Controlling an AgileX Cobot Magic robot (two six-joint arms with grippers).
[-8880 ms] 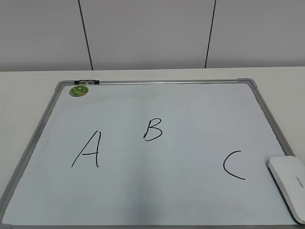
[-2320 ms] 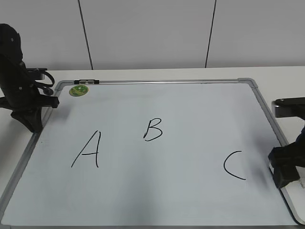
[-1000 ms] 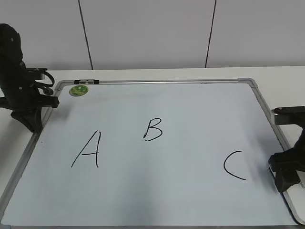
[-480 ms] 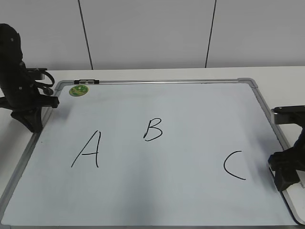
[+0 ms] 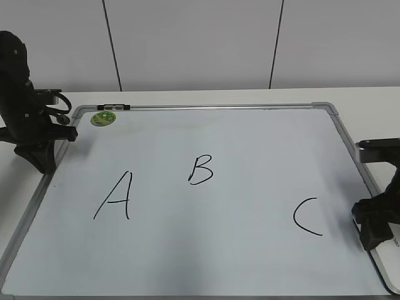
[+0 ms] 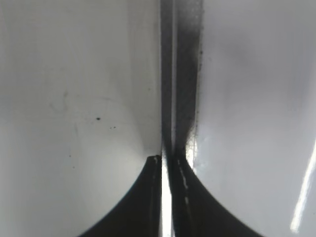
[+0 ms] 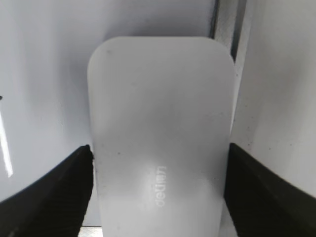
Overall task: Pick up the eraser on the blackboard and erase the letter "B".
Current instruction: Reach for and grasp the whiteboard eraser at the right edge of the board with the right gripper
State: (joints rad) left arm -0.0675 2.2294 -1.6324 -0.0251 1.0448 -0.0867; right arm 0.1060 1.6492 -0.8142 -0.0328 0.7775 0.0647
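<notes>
A white table (image 5: 187, 97) before pale wall panels holds the grey-framed whiteboard (image 5: 250, 262). The left gripper (image 6: 167, 165), fingers pressed together and empty, sits over its left frame. Centre, the black letter "B" (image 5: 200, 170). The right wrist view alone shows the right gripper (image 7: 159, 168) bracketing the white glossy eraser (image 7: 160, 123), fingers at both sides.

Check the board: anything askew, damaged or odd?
Nothing stands out. The grey-framed white dry-erase board lies flat, black letters A, B and C intact. The glossy white oblong eraser sits squarely between the right gripper fingers.
</notes>
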